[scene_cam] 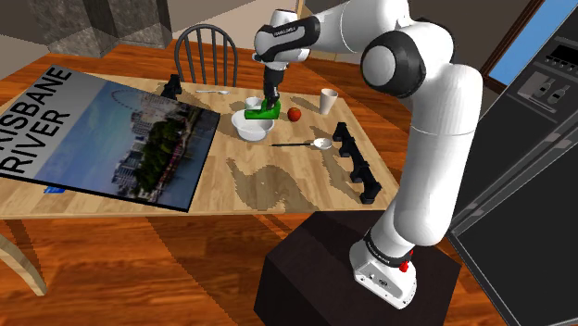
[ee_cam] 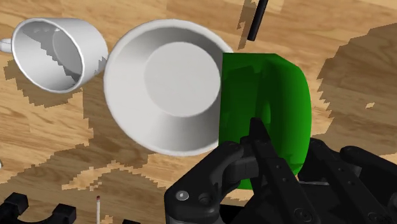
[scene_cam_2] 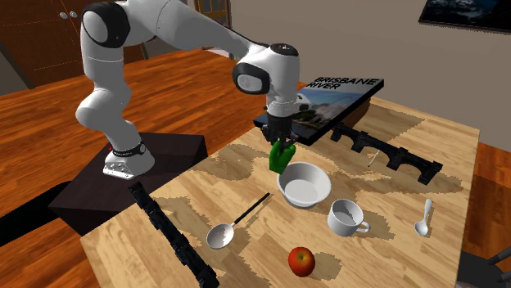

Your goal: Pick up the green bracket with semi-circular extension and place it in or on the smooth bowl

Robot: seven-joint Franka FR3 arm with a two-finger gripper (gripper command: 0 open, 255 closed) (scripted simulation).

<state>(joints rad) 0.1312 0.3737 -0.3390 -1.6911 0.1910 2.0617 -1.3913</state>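
Just beside the white bowl (scene_cam_2: 305, 186), the green bracket (scene_cam_2: 282, 155) hangs above the table (scene_cam_2: 393, 237), clasped between the black jaws, which are closed firmly on it. Seen along the jaws, the bracket's rounded body overlaps the bowl's rim. The bowl rests on the pale wooden table with a white mug (scene_cam_2: 347, 218) just beside it and a red apple (scene_cam_2: 301, 262) and a long-handled spoon (scene_cam_2: 233, 225) near. A large book titled Brisbane River (scene_cam: 111, 139) lies tilted, with one side raised off the table. Black racks (scene_cam: 357, 162) lie along the table's edges. A wooden chair (scene_cam: 199, 51) stands at the far side, on a reddish wood floor (scene_cam: 167, 269).
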